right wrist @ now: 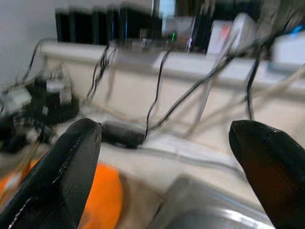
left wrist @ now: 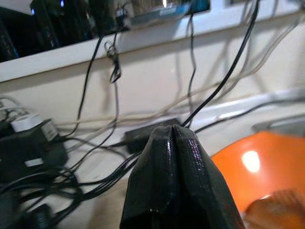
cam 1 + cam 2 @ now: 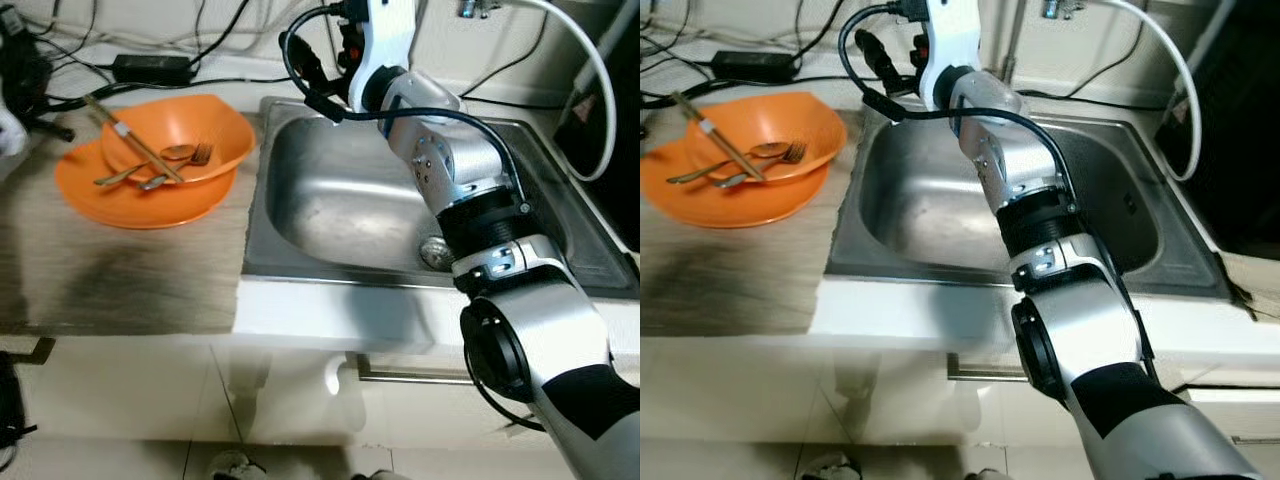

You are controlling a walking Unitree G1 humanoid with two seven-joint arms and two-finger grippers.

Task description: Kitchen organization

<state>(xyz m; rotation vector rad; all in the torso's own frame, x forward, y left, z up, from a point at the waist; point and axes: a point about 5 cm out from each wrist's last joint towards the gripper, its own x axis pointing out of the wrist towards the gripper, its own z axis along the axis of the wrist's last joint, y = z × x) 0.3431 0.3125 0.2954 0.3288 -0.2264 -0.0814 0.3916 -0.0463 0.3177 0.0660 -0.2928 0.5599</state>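
**Dishes stacked beside the sink, right arm raised over it**

An orange bowl [image 3: 185,135] is nested on an orange plate [image 3: 130,200] on the counter [image 3: 120,280], just left of the sink [image 3: 340,215]; a fork [image 3: 180,170], a spoon [image 3: 150,165] and chopsticks [image 3: 130,135] are laid in the bowl, seemingly gathered for carrying or washing; the right gripper [image 1: 167,157] is held above the sink's back edge, fingers wide apart, aimed towards the wall, probably for a reach; the left gripper [image 2: 178,138] is kept over the counter near the bowl, fingers pressed together on nothing; cables [image 3: 150,70] are strewn behind the sink.
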